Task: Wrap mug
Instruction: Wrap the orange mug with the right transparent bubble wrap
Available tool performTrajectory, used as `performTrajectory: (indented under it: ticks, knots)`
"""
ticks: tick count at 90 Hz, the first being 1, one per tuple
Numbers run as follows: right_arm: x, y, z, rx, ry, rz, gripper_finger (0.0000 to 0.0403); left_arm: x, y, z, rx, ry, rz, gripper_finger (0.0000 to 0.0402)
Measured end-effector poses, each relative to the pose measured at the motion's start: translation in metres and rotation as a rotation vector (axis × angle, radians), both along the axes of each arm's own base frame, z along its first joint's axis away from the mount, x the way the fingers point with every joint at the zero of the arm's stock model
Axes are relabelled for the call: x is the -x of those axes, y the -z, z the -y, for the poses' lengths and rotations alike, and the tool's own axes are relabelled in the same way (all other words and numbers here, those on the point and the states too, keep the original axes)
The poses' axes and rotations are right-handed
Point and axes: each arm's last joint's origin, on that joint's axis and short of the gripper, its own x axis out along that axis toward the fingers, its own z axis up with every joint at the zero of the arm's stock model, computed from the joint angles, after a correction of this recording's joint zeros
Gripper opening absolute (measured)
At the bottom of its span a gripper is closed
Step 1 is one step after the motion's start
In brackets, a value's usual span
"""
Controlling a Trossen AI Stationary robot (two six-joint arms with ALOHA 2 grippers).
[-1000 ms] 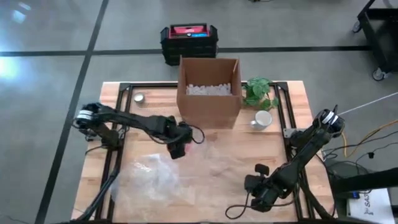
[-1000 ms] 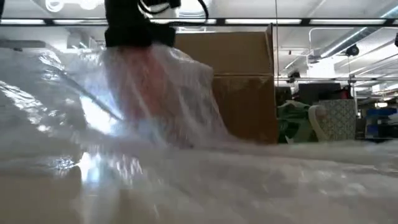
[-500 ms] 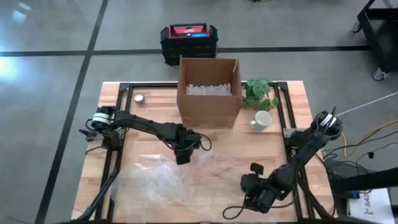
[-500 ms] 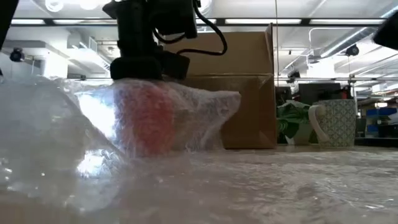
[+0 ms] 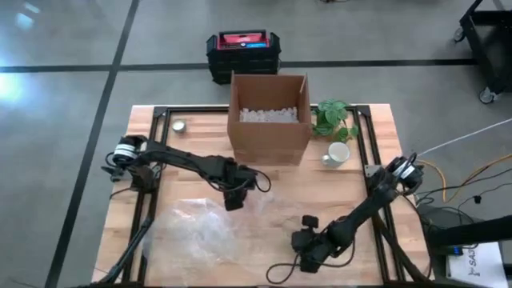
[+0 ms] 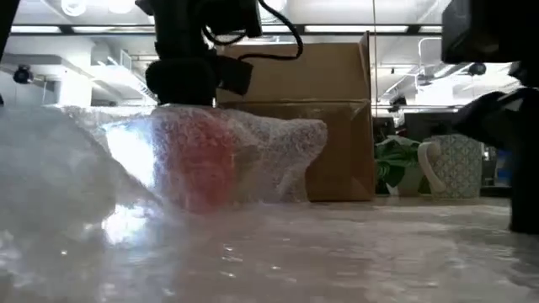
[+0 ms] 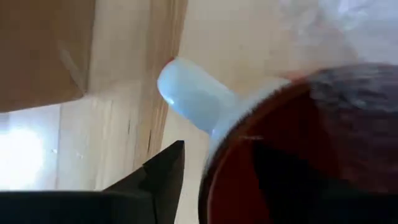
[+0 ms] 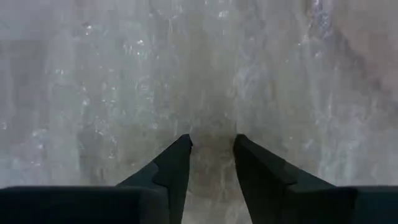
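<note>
Step in hand, as I read it: placing the mug on the wrap sheet, wrap itself not started. Left gripper (image 5: 234, 197) sits mid-frame in the high view, just below the cardboard box (image 5: 269, 117), directly above the red mug (image 6: 195, 164). In the low view the mug stands upright on the surface at centre-left, with bubble wrap (image 5: 196, 232) bunched around and in front of it. Left wrist view shows the mug rim and pale handle right at one dark finger; can't tell whether that gripper is pinching the rim or already slack. Right gripper (image 5: 302, 242) is low in the high view, right of centre, over the right part of the sheet; fingers slightly spread with nothing between them, tips close to the film. A second, patterned mug (image 5: 337, 154) stands beside the plant (image 5: 333, 118) upper right, untouched. Next move likely: left confirms release and clears upward, right pinches a free sheet edge and folds it over the mug. Risk: film is thin and slippery, easy to miss the pinch.
</note>
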Motion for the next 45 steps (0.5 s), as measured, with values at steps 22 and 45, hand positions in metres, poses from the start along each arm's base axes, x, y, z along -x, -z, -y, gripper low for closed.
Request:
performTrajectory:
  ticks: [22,45]
  knots:
    - [0.029,-0.007,-0.008,0.042,0.018,-0.111,0.0076,0.001,-0.003,-0.005,-0.017,-0.013,0.01,0.0137]
    - [0.054,-0.011,-0.014,0.097,0.057,-0.176,0.0061,-0.001,0.001,-0.01,-0.044,-0.031,-0.004,0.0103]
